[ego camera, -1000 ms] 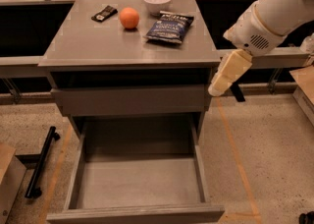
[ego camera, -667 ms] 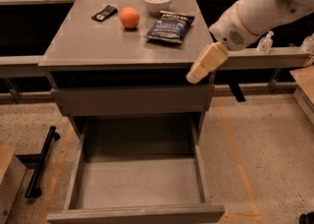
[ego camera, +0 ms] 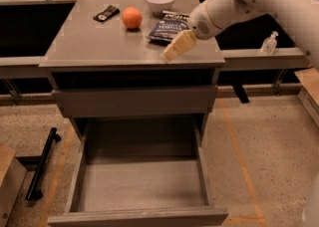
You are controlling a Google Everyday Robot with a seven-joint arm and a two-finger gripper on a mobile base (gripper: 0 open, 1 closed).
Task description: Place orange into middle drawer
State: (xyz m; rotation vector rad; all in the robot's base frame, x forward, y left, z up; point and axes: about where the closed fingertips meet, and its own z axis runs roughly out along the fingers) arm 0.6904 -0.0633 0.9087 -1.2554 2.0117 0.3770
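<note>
The orange (ego camera: 132, 18) sits on the grey cabinet top (ego camera: 94, 44), at the back, left of centre. The middle drawer (ego camera: 142, 187) is pulled out wide at the bottom of the view, and its bare grey floor holds nothing. My gripper (ego camera: 168, 55) hangs just above the front right part of the cabinet top, right of and nearer than the orange, and well apart from it. It holds nothing that I can see. My white arm reaches in from the upper right.
A white bowl (ego camera: 160, 1) and a blue chip bag (ego camera: 168, 26) lie right of the orange, and the bag is just behind the gripper. A small black packet (ego camera: 106, 13) lies left of the orange. The upper drawer panel (ego camera: 134, 100) is shut. A black bar (ego camera: 42, 164) lies on the floor at the left.
My gripper has moved left and back, from beside the cabinet's right edge to above the front right of its top. The orange and the drawer have not moved.
</note>
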